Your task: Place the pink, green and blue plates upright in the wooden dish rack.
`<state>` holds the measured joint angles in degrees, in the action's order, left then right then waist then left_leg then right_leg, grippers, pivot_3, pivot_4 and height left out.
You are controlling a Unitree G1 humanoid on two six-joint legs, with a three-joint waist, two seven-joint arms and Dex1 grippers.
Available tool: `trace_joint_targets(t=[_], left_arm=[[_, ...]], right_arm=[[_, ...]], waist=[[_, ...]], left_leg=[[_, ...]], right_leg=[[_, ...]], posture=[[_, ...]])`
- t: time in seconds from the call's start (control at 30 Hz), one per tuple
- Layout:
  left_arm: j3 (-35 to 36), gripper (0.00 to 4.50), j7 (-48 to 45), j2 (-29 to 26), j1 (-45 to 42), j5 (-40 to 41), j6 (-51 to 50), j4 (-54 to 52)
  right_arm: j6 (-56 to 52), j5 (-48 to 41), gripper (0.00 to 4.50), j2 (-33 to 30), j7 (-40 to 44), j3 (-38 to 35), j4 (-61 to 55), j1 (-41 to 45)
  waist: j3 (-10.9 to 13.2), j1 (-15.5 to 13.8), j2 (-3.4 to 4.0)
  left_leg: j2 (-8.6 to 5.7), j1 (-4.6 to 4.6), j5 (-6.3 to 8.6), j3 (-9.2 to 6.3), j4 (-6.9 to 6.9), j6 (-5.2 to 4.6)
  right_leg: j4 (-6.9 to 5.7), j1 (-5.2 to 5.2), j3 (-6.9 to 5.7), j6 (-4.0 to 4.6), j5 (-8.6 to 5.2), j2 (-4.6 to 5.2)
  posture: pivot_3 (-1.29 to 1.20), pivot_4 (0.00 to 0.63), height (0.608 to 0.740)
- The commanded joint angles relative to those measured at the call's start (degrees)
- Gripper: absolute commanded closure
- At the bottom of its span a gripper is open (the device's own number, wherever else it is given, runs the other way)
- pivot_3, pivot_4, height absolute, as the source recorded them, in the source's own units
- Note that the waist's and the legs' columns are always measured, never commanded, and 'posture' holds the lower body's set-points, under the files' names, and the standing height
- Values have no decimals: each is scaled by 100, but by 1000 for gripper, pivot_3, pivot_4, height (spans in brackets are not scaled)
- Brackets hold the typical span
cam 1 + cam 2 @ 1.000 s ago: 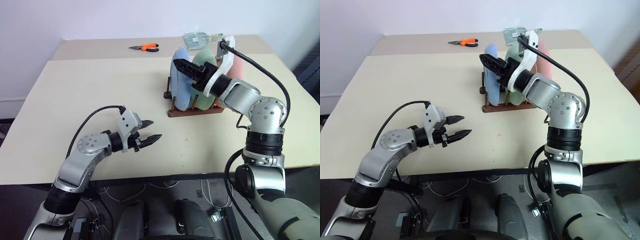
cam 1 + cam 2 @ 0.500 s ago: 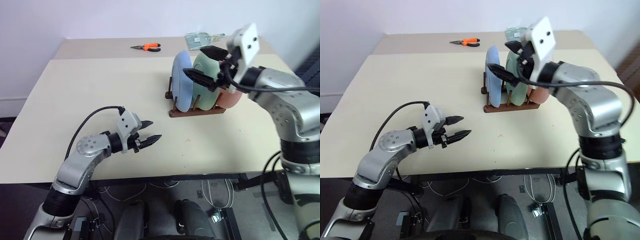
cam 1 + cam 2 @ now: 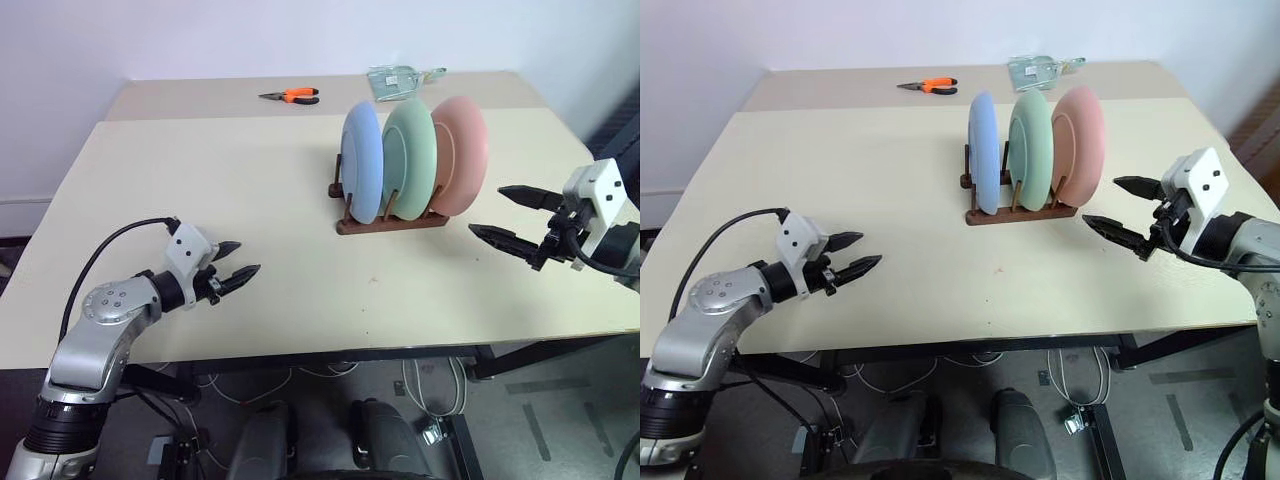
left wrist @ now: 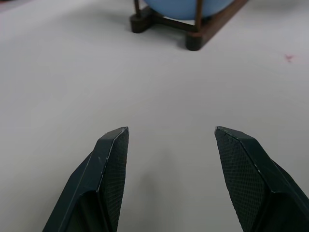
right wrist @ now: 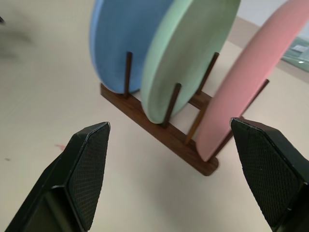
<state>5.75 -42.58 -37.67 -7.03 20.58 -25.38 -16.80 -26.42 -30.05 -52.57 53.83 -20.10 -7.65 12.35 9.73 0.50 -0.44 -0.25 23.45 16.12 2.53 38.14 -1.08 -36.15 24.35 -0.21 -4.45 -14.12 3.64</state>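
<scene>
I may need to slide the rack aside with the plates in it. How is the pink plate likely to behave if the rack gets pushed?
The pink plate stands on edge at the end of the rack, leaning between thin pegs, so a jolt would probably rock it. Being round, it might roll off if it tips out. It looks rigid and matte, likely not slippery.
</scene>
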Motion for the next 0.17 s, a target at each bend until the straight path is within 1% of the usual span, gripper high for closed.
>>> trace_joint_targets(t=[0.03,0.17], left_arm=[[131,1601,69,103,13,103,77,-139],[68,1601,155,224,103,6,166,-176]], right_arm=[[342,196,444,140,6,22,246,-157],[466,222,444,379,-97,37,470,-206]], waist=[[0,-19,0],[0,-6,0]], left_leg=[[0,0,0,0,0,0],[-1,1,0,0,0,0]], right_leg=[[1,0,0,-4,3,1],[0,0,0,-9,6,2]], posture=[[0,150,740],[0,150,740]])
